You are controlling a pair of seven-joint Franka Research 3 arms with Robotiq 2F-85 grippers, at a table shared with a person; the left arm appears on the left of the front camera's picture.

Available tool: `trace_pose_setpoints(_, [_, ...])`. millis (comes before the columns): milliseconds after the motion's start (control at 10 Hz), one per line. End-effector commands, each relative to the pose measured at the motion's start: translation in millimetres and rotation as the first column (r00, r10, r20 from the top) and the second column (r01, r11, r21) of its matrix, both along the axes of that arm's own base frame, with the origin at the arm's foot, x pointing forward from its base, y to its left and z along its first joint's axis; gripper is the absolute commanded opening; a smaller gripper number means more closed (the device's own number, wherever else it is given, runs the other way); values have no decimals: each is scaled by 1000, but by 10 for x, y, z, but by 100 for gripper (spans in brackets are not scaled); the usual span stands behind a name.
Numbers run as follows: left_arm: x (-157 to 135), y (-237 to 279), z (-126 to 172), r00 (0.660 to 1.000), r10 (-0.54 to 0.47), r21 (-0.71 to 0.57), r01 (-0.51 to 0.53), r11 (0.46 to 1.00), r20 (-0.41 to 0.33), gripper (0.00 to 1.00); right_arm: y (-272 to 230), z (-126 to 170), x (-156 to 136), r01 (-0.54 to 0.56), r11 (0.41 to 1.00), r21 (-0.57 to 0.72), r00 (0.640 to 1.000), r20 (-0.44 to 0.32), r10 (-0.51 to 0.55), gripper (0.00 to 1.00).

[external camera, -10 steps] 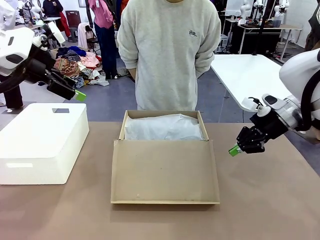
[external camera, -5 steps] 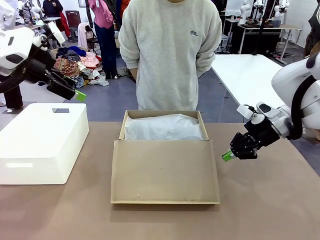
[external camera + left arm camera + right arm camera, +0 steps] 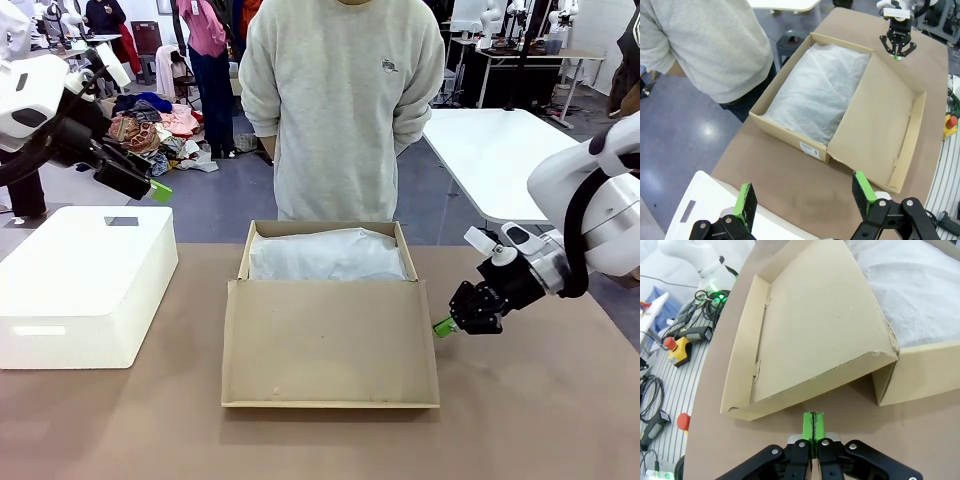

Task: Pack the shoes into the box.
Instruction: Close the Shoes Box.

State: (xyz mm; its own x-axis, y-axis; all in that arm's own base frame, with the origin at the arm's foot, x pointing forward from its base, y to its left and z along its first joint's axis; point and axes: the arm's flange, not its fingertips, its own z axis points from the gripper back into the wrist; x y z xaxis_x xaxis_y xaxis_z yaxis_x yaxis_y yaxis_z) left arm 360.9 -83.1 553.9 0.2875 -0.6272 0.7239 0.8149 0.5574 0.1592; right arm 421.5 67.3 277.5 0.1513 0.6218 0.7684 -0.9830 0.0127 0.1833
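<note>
Front view — brown table [image 3: 520, 420], cluttered room beyond —

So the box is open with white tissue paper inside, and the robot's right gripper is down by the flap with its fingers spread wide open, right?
Not quite. The box is open with white tissue paper inside, and the right gripper is down by the flap, but its fingers are pressed shut, not spread. The right wrist view shows the two green pads closed against each other. The left gripper is the open one.
</note>
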Motion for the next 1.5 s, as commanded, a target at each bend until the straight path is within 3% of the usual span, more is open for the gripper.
trace_pose_setpoints(0, [-1,14,-17,1000,-16,-12,16,1000,4,100,41,-128,1,16,1000,23,999,43,-17,0])
trace_pose_setpoints(800, [-1,14,-17,1000,-16,-12,16,1000,4,100,212,-300,36,-17,996,83,1000,13,16,0])
trace_pose_setpoints(1400, [-1,14,-17,1000,-16,-12,16,1000,4,100,229,-230,22,-53,957,284,998,-27,63,0])
